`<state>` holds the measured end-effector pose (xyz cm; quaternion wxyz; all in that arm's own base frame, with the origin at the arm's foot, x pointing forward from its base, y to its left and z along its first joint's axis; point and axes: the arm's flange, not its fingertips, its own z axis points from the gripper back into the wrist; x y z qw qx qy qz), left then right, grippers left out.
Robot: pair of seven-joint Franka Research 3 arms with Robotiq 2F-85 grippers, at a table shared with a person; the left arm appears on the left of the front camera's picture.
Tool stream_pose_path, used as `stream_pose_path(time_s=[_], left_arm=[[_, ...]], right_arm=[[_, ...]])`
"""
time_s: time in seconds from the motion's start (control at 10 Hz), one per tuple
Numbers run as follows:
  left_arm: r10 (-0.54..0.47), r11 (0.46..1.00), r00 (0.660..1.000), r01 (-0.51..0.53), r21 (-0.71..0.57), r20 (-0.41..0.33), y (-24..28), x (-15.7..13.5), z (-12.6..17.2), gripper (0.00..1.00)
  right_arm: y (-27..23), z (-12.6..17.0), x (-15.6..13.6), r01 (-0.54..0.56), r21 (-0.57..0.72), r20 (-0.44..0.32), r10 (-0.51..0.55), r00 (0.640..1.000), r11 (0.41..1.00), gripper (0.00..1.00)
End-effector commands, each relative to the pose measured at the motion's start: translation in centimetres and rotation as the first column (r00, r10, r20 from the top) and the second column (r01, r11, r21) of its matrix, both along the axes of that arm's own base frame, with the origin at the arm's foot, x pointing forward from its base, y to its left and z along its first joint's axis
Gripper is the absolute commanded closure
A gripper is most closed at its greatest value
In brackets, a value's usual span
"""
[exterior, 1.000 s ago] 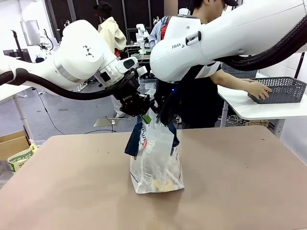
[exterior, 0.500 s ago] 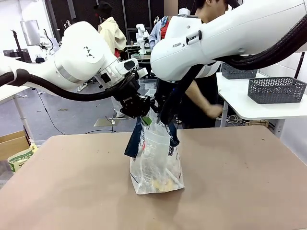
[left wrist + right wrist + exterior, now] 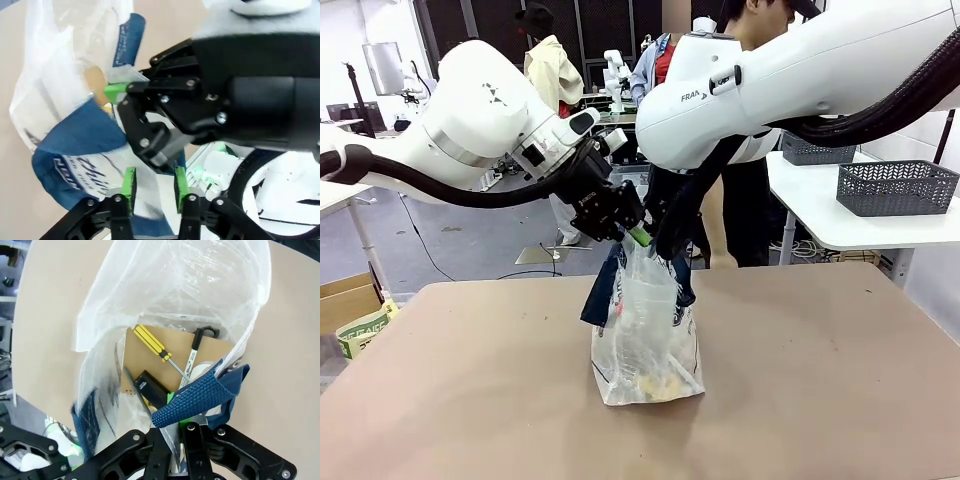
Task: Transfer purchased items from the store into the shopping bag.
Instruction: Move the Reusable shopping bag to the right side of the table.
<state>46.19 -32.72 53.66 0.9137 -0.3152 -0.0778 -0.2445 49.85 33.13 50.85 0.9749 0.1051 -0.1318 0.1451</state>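
Left tool (image 3: 155, 177): your green pads stand parted, with a loose fold of bag film and navy strap in the gap and nothing pinched.
Right tool (image 3: 176, 427): clamped tight on the navy handle (image 3: 200, 392) and the film of the rim beside it, holding that side of the mouth up.
Tool to tool: they sit very close together over the mouth, and your right tool looms just beyond the left pads.
Shopping bag (image 3: 645, 335): upright near the middle of the tabletop (image 3: 820, 380), directly under both tools, with its mouth open.
Inside the bag: a flat brown packet (image 3: 142, 362) carrying a yellow-handled screwdriver (image 3: 152, 344) lies at the bottom, with a black piece beside it.
Open room: you have bare tabletop on every side of the bag, and all the edges are well away from it.
Far edge: a person (image 3: 745, 220) stands just behind the tools.
Store basket (image 3: 898, 185): on the white side table (image 3: 840, 225) to your right, well apart from the bag.
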Motion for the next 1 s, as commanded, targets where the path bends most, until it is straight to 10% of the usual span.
stream_pose_path(time_s=[0.0,0.9], left_arm=[[-0.029,0.997,0.999,0.027,-0.075,-0.025,1.3,-1.4,0.0,0.0],[-0.083,0.99,0.996,0.086,0.115,-0.025,-3.0,-3.0,-2.7,0.0]], right_arm=[[0.4,0.1,0.5,0.025,0.008,0.002,-0.025,1.0,1.0,1.0],[0.5,-0.4,1.0,0.02,0.014,-0.013,-0.019,1.0,1.0,1.0]])
